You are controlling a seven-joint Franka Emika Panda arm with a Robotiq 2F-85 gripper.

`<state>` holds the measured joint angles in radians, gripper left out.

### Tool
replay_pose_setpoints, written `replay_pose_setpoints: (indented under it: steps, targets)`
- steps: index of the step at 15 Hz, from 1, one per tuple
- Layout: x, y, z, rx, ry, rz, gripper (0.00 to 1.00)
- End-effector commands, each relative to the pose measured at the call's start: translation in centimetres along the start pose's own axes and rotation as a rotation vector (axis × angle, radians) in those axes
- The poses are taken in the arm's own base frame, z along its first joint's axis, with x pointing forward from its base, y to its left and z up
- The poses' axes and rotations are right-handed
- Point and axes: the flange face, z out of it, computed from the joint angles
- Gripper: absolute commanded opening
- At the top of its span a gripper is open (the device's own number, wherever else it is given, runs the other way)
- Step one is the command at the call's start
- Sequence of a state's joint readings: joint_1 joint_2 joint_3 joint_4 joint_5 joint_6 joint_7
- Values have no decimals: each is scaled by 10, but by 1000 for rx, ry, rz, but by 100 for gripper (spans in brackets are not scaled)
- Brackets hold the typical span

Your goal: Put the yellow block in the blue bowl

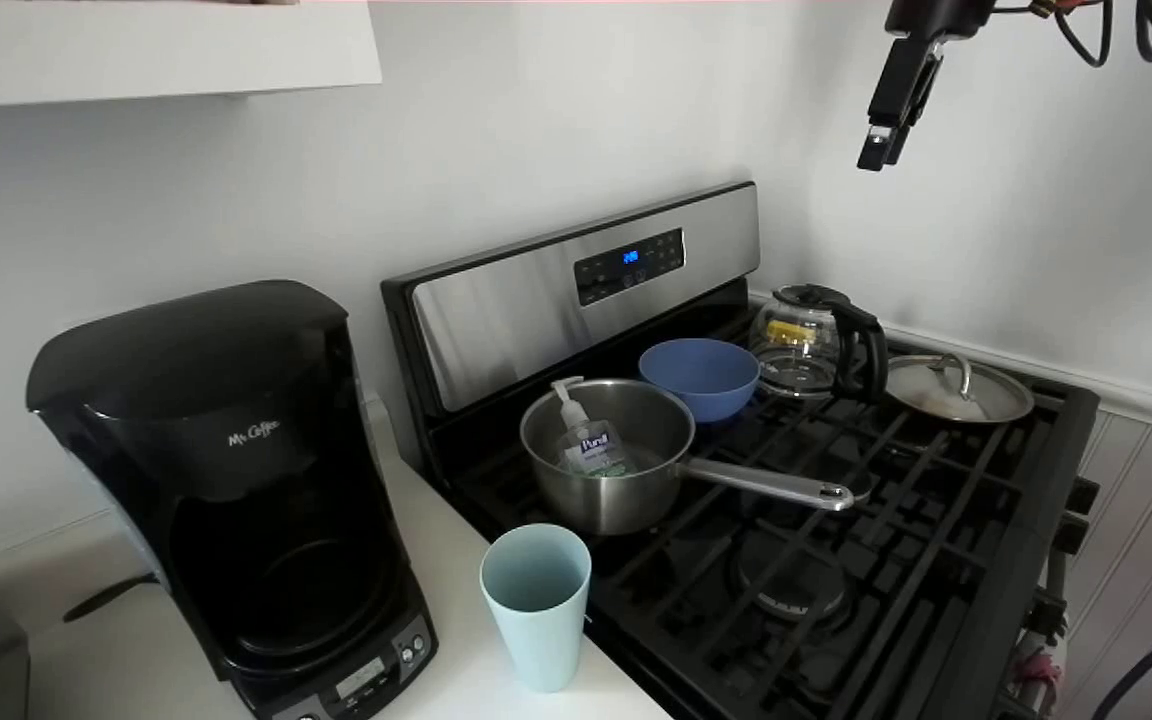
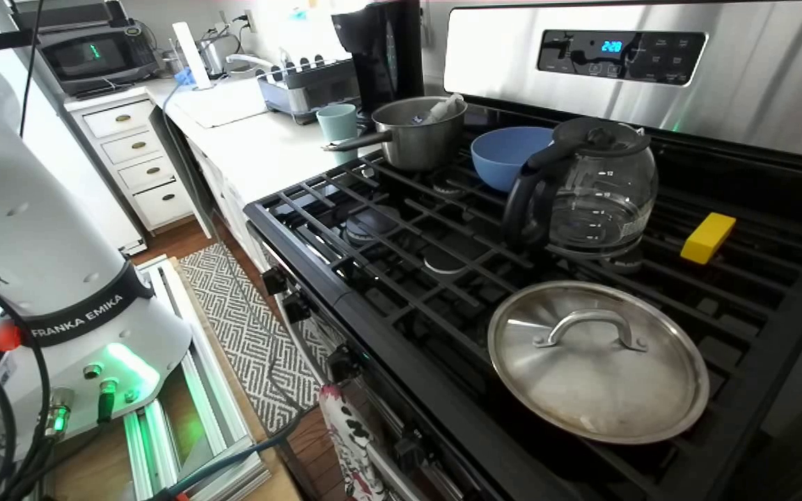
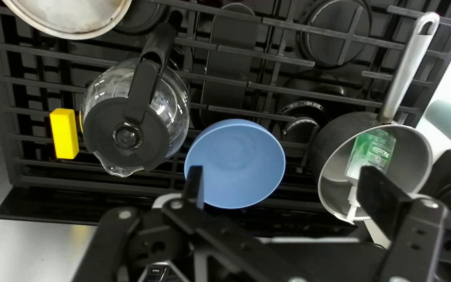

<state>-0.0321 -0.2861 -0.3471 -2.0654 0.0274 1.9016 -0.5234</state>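
The bright yellow block (image 3: 65,134) lies on the stove grate beside the glass coffee pot, on the side away from the bowl. It also shows in an exterior view (image 2: 709,238), and through the pot's glass in an exterior view (image 1: 791,332). The round blue bowl (image 3: 235,162) stands upright on the grate between the pot and the saucepan, with nothing seen in it; it shows in both exterior views (image 1: 701,375) (image 2: 509,156). My gripper (image 3: 282,184) is open and empty, its fingers wide apart. In an exterior view the gripper (image 1: 881,152) hangs high above the stove.
The glass coffee pot (image 2: 603,188) with black handle stands between block and bowl. A steel saucepan (image 1: 601,500) holds a sanitizer bottle (image 1: 591,450). A steel lid (image 2: 599,376) lies on the grate. A pale-blue cup (image 1: 539,610) and coffee maker (image 1: 226,400) stand on the counter.
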Motion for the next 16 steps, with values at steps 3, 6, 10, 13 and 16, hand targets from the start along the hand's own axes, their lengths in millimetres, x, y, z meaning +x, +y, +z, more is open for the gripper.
replay_pose_setpoints:
  steps: [3,6,10,13,16]
  targets:
    - [0,0,0,1,-1,0,100]
    - [1,22,-7,-34,46,29,100]
    - [-2,90,-7,-134,151,205,100]
    - [-5,139,10,-177,186,365,100]
    - [1,183,48,-194,192,504,100]
